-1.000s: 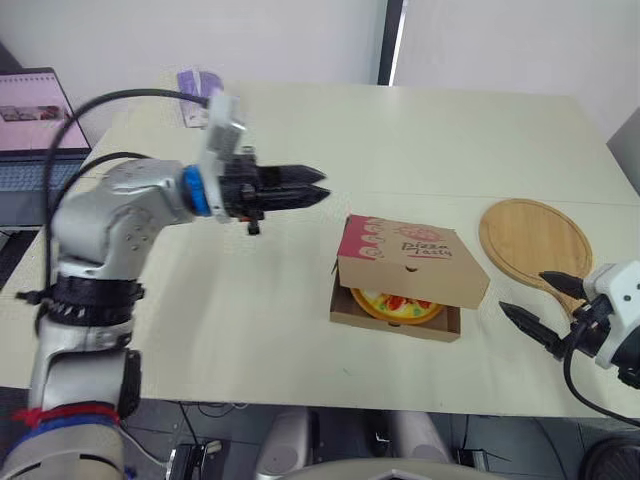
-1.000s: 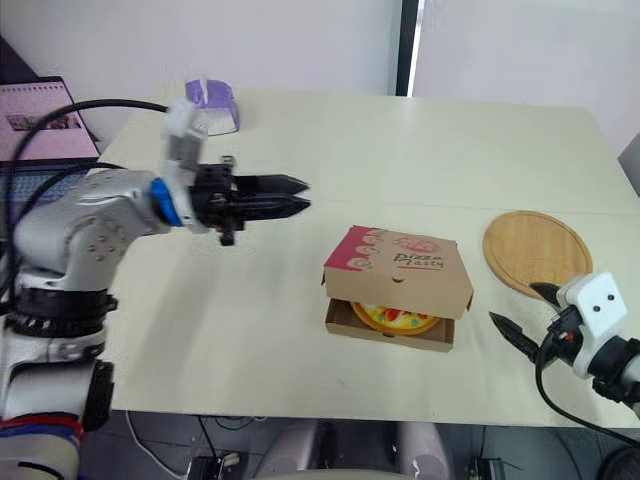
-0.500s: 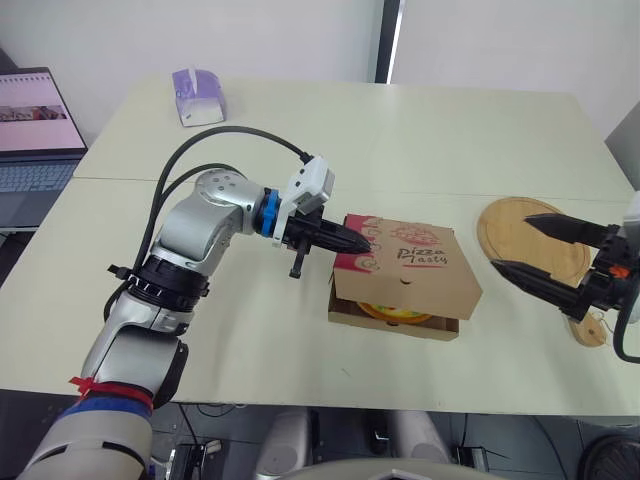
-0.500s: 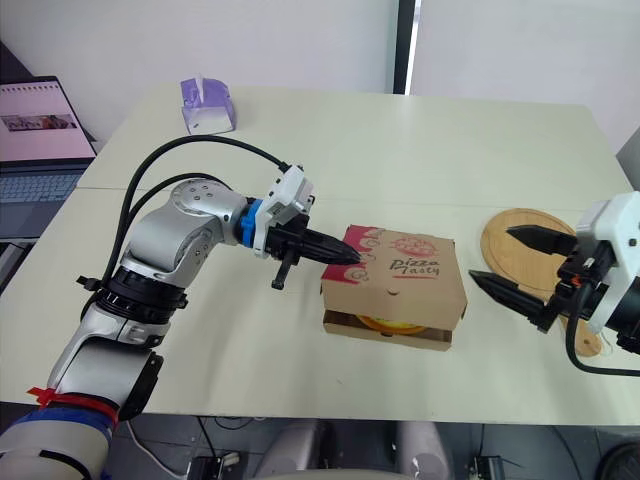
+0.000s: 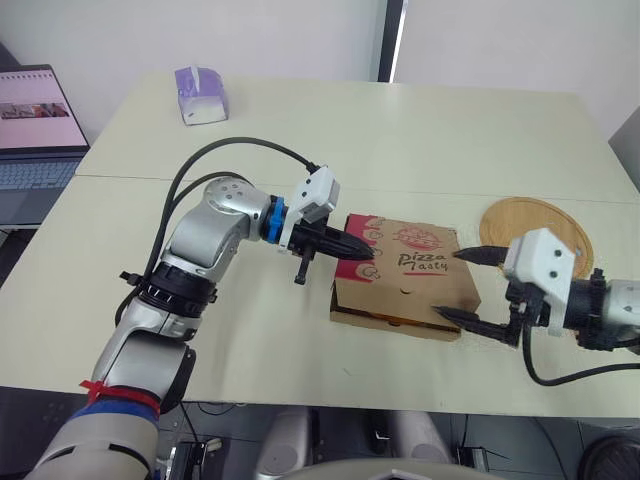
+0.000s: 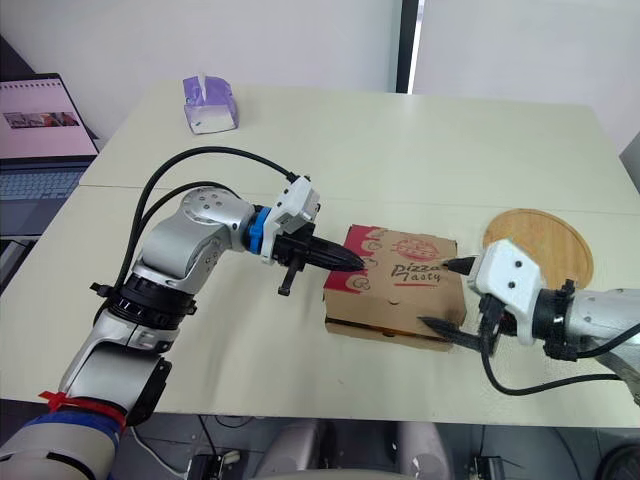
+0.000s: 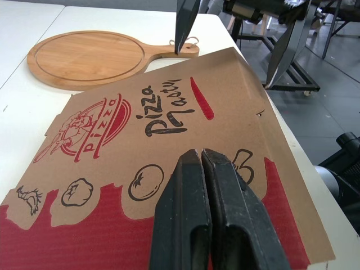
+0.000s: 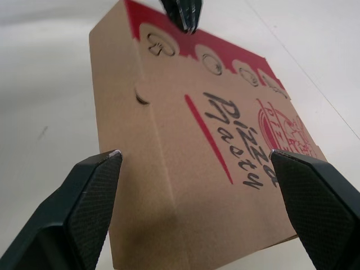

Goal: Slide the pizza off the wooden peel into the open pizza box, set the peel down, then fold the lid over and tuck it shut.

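Pizza box [image 5: 405, 275] in the middle of the desk [image 5: 400, 140], and the lid [image 7: 169, 112] is down over the base, the printed top facing up, with just a thin dark seam along the front edge. I can't tell whether the flap is tucked in.

Far left, an open laptop [image 5: 35, 130] sits off the desk's edge. A purple tissue pack [image 5: 200, 82] stands at the far left corner, well apart from everything.

Now the left gripper [image 5: 365, 250]: both fingers are pressed tight together, nothing between them. The tips point at the red strip along the lid's left side, right at the surface.

Across the box, the right gripper [image 6: 447, 295] is spread wide and holds nothing. One finger reaches in over the lid's right edge. The other is also over the lid, by the front right corner, well above the desk.

Furthest right, the wooden peel [image 5: 545, 232] lies flat and bare on the desk, just beside the box, behind the right arm.
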Robot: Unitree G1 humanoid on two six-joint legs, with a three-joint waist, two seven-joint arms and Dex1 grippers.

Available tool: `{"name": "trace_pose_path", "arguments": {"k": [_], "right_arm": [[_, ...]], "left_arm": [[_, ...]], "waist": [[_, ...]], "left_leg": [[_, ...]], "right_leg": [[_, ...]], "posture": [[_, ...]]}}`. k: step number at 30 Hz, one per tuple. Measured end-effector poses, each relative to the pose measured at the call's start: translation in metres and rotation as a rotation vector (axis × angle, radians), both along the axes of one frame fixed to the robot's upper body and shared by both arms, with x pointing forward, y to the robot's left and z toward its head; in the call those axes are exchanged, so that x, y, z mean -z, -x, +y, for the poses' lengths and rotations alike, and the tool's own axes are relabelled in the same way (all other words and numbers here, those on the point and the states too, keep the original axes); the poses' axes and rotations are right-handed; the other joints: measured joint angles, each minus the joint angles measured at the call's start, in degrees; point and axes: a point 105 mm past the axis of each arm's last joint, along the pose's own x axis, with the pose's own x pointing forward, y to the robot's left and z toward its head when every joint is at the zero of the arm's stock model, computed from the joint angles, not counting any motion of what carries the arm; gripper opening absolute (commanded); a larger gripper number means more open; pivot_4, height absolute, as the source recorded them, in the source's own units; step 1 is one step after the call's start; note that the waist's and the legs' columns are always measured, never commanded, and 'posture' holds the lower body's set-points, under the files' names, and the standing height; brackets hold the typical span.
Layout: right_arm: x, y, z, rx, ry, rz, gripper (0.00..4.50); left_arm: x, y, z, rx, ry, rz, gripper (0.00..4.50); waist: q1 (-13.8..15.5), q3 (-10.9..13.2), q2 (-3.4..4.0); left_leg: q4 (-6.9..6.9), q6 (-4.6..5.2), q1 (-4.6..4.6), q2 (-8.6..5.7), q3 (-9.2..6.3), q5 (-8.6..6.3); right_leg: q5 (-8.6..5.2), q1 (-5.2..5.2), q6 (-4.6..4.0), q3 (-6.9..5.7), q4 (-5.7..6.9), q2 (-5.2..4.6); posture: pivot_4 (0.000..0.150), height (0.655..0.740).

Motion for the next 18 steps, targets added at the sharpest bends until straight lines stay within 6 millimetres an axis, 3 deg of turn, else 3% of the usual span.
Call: {"name": "trace_pose_path", "arguments": {"k": [13,18], "right_arm": [[0.008,-0.009,0.0,-0.03,0.085,-0.084,4.5],[0.013,-0.009,0.001,-0.024,0.093,-0.088,4.5]], "left_arm": [[0.002,0.003,-0.004,0.019,-0.008,-0.016,0.06],[0.016,0.008,-0.006,0.056,-0.057,-0.016,0.06]], "waist": [[0.03,0.0,0.0],[0.07,0.0,0.0]], "left_leg": [[0.02,-0.03,0.01,0.0,0.0,0.02],[0.03,-0.03,0.02,0.0,0.0,0.02]], "right_leg": [[0.01,0.0,-0.01,0.0,0.02,0.0],[0.01,0.0,-0.01,0.0,0.03,0.0]], "posture": [[0.15,0.7251],[0.15,0.7251]]}}
